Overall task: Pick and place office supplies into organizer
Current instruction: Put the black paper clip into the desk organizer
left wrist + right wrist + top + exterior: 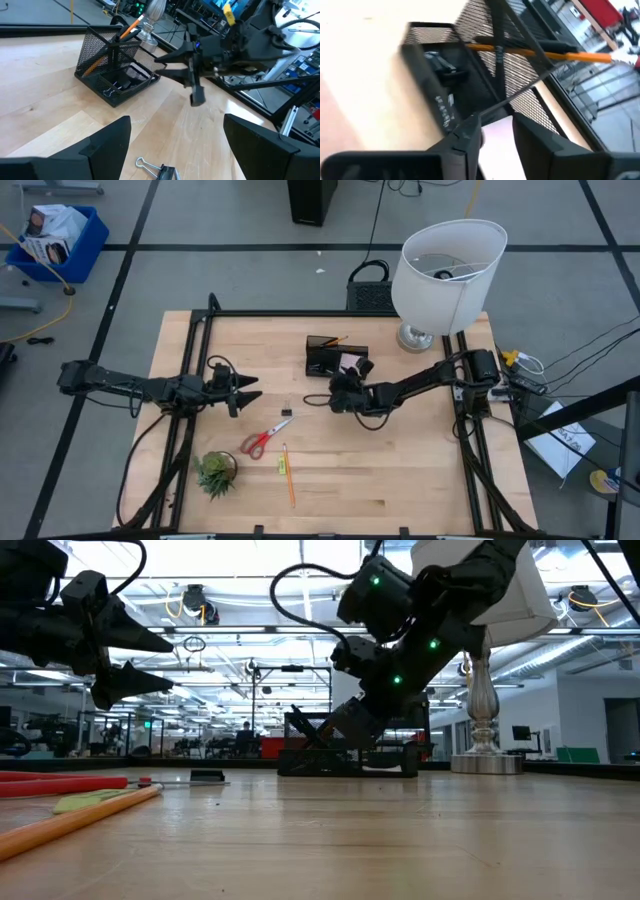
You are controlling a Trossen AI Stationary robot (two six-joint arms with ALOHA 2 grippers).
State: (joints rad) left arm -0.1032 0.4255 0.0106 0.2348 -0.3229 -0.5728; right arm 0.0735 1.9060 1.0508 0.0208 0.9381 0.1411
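The black mesh organizer (322,358) (112,75) (470,60) stands on the table's far middle. An orange pencil (545,50) leans in it and a black clip (107,91) lies in its low tray. The pink sticky-note pad (350,363) (496,150) lies in the organizer's right compartment. My right gripper (337,385) (157,66) (496,122) hovers just near of the pad, pointing at the organizer, open by a narrow gap. My left gripper (255,388) (176,120) waits wide open to the left. Below it lies a black clip (288,411) (155,169).
Red-handled scissors (262,440), an orange pencil (289,480) and a small yellow item (283,465) lie near the table's near middle. A green potted plant (216,472) stands at near left. The white lamp (445,275) rises at far right, behind my right arm.
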